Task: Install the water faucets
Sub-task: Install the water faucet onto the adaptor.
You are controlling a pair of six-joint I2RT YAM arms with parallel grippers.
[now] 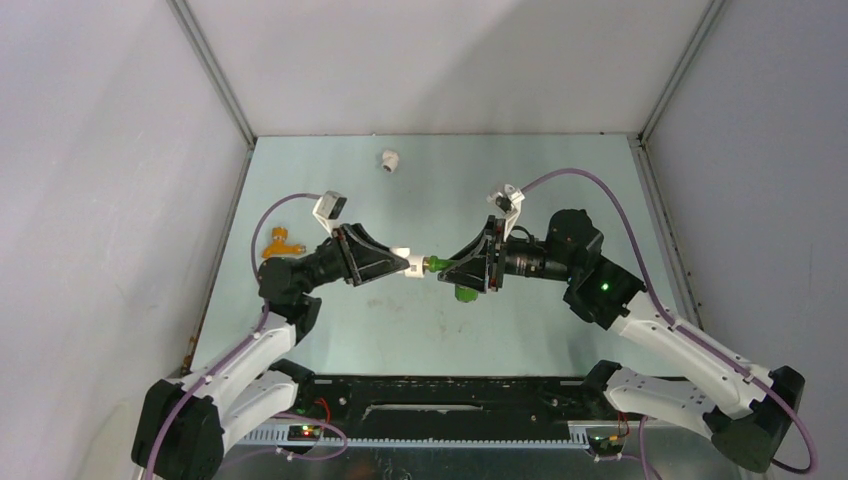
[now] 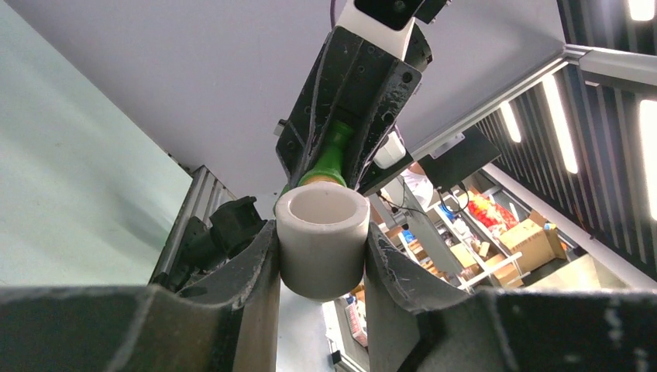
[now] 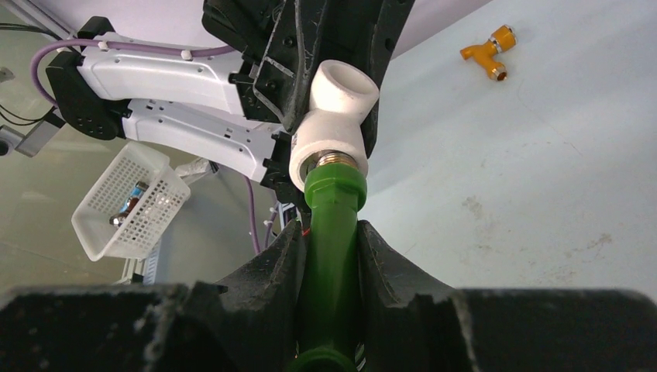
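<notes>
1. Where the two arms meet over the middle of the table, the left gripper is clenched on a white elbow pipe, one finger on each side.
2. The right gripper grasps the green faucet by its body; the brass threaded end of this faucet is at the mouth of the elbow pipe, both held above the table.
3. The orange faucet lies on the table near its left edge, well apart from both grippers.
4. A second white elbow pipe stands near the far edge.
</notes>
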